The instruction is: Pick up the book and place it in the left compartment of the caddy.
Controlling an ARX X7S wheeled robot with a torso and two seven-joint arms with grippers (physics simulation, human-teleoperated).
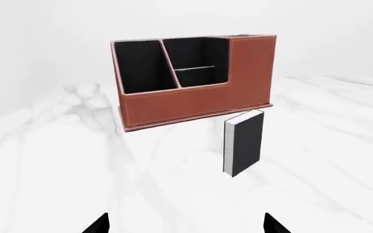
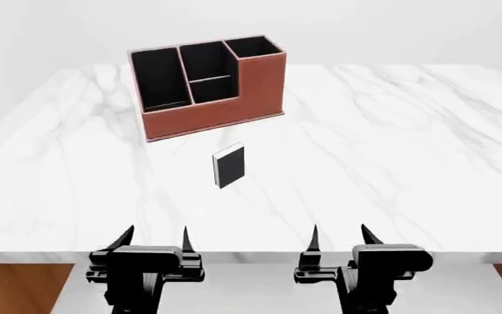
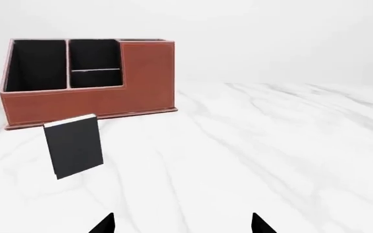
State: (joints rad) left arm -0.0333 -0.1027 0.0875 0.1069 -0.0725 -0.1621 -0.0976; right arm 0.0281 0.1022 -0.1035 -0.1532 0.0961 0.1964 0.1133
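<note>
The small dark book [image 2: 228, 165] stands upright on the white marble table [image 2: 391, 144], in front of the reddish-brown caddy [image 2: 207, 118]. The book also shows in the left wrist view [image 1: 244, 143] and the right wrist view [image 3: 74, 146]. The caddy's left compartment [image 2: 157, 80] is a black-walled bay, seen too in the left wrist view [image 1: 142, 65] and right wrist view [image 3: 36, 65]. My left gripper [image 2: 157, 239] and right gripper [image 2: 339, 237] hover open and empty at the table's near edge, well short of the book.
The caddy [image 1: 193, 99] has a split middle section [image 2: 207, 75] and a taller right end bay [image 2: 255, 49]. The table's near edge [image 2: 251, 256] runs just under both grippers; wooden floor shows below it.
</note>
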